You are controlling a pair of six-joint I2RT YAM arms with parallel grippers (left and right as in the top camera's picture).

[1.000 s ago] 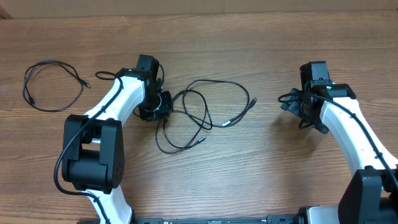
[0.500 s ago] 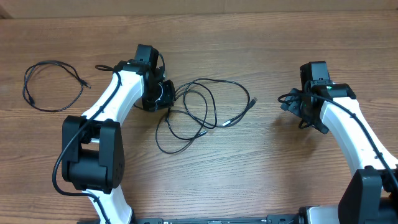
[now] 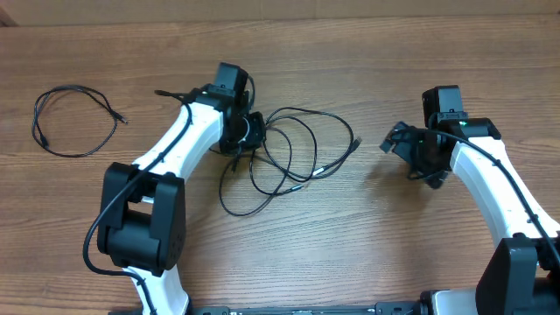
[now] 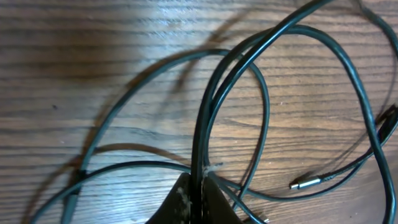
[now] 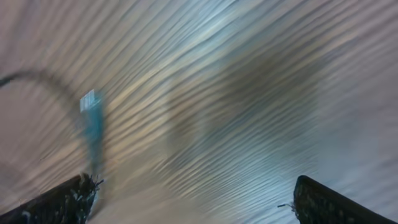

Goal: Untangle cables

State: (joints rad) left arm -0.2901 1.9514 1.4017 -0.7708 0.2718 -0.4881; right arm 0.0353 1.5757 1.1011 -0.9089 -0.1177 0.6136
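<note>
A tangle of thin black cables [image 3: 278, 149] lies in loose loops at mid-table, with a plug end [image 3: 355, 141] trailing right. My left gripper [image 3: 252, 133] sits at the tangle's left edge, shut on one cable strand. In the left wrist view the fingertips [image 4: 200, 196] pinch that strand [image 4: 200, 137], which runs up over the other loops; a silver-tipped plug [image 4: 306, 183] lies to the right. My right gripper [image 3: 395, 140] stands open to the right of the tangle, apart from it. The right wrist view is blurred; its gripper [image 5: 193, 199] has wide-apart fingers and holds nothing.
A separate black cable [image 3: 73, 87] lies in a loose loop at the far left of the wooden table [image 3: 350, 227]. A blurred plug [image 5: 90, 102] shows at the left of the right wrist view.
My left gripper has moved right and slightly away, dragging its strand and bunching the loops. The right gripper has swung left toward the tangle.
</note>
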